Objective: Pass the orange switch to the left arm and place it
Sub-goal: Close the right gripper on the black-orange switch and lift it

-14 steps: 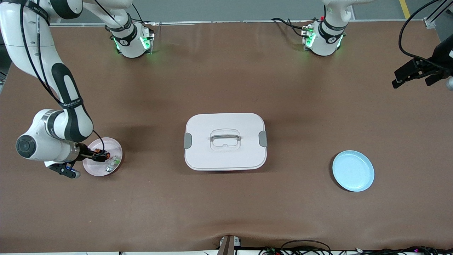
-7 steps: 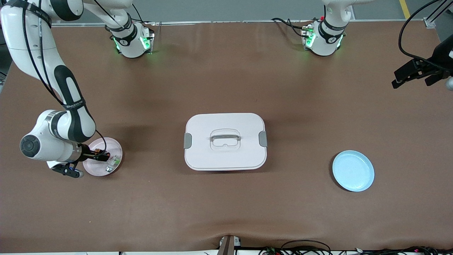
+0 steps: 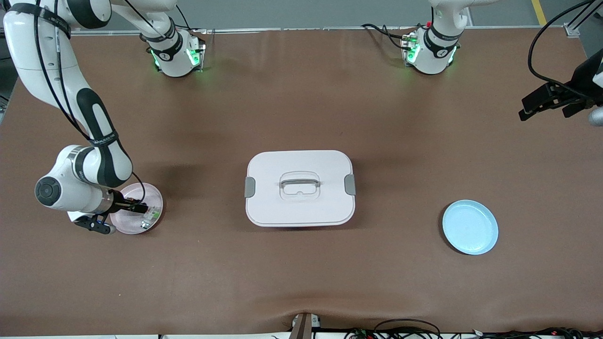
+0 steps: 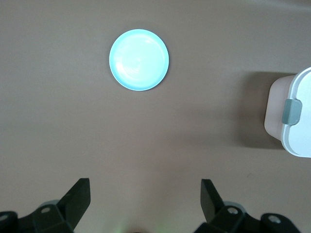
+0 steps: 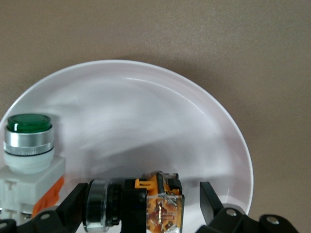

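The table (image 3: 301, 282) fills the front view, brown and bare between the box and the plates. The box (image 3: 299, 188) sits at the centre of that frame, lid on, squarely between the two plates, so any carry straight across runs into it.

The right arm (image 3: 89, 136) comes down the frame's left edge to the pink plate (image 3: 153, 197) at mid-left. The right gripper (image 5: 141, 206) is low over this plate, its jaws spread as wide as they go and holding nothing. The switch (image 5: 133, 203) lies on its side in the plate, right between the two fingers (image 5: 210, 201), with its orange block toward one of them. A green button (image 5: 28, 143) stands close beside it on the same plate.

The step in hand looks like the pickup. To do it well, the right gripper should settle until both fingers flank the switch's black body, then close squarely across it, keeping clear of the green button and the plate's rim. The lift should go straight up before any travel.

The blue plate (image 3: 469, 227) lies at lower right, empty. The left gripper (image 3: 546, 101) waits high at the frame's right edge, jaws fully apart and empty. The handover probably belongs above or around the box, well off its handle.
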